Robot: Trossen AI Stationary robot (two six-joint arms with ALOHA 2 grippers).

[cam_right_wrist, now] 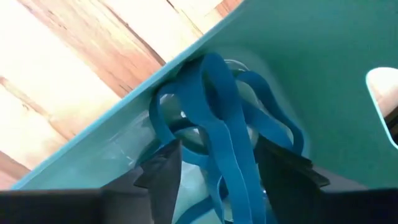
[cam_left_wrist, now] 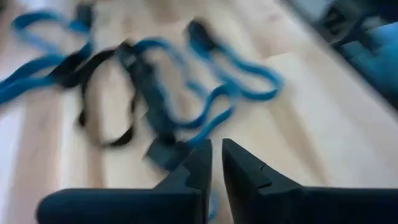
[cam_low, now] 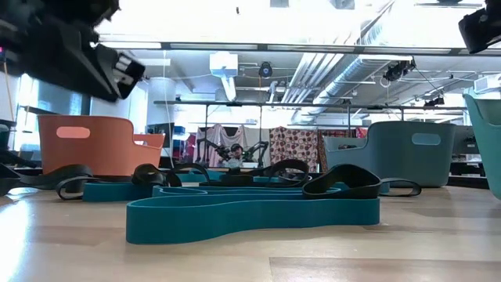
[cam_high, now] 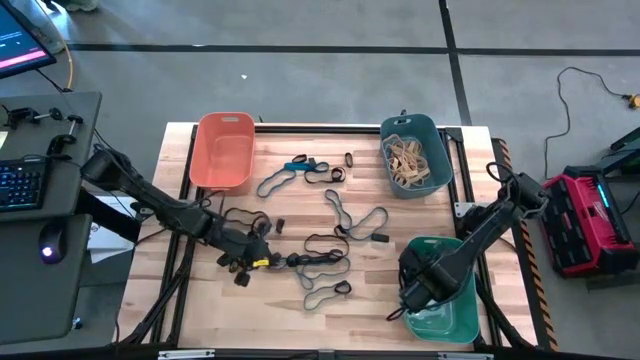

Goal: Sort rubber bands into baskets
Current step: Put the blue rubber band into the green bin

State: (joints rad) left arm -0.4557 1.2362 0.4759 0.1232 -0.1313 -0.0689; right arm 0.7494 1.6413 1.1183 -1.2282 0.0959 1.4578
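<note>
At the far left of the wooden worktop (cam_high: 200,310) stood the orange-salmon basket (cam_high: 223,150), with nothing visible inside it from above. Near of it, the left tool (cam_high: 262,262) hovered low over the left-centre of the worktop, beside the heap of loose blue and black rubber bands (cam_high: 325,225) that sprawled across the middle. In the left wrist view its two dark fingers (cam_left_wrist: 193,171) stood almost together, with only a thin slit between them, and nothing was caught in that slit; the blurred blue and black loops (cam_left_wrist: 180,93) lay on the wood just beyond the tips, and whether a tip touched one could not be told. A bright blue band (cam_high: 297,166) lay further back, just right of the orange-salmon basket. At the far right sat the dark teal-blue basket (cam_high: 415,155), holding a pile of tan bands (cam_high: 407,158). At the near right sat the lighter green basket (cam_high: 445,305), and the right tool (cam_high: 413,293) was down inside it at its left wall. The right wrist view showed its fingers (cam_right_wrist: 163,171) spread wide apart, with a blue band (cam_right_wrist: 227,130) draped loosely between them against the basket's green wall (cam_right_wrist: 311,74), not pinched by either finger.
</note>
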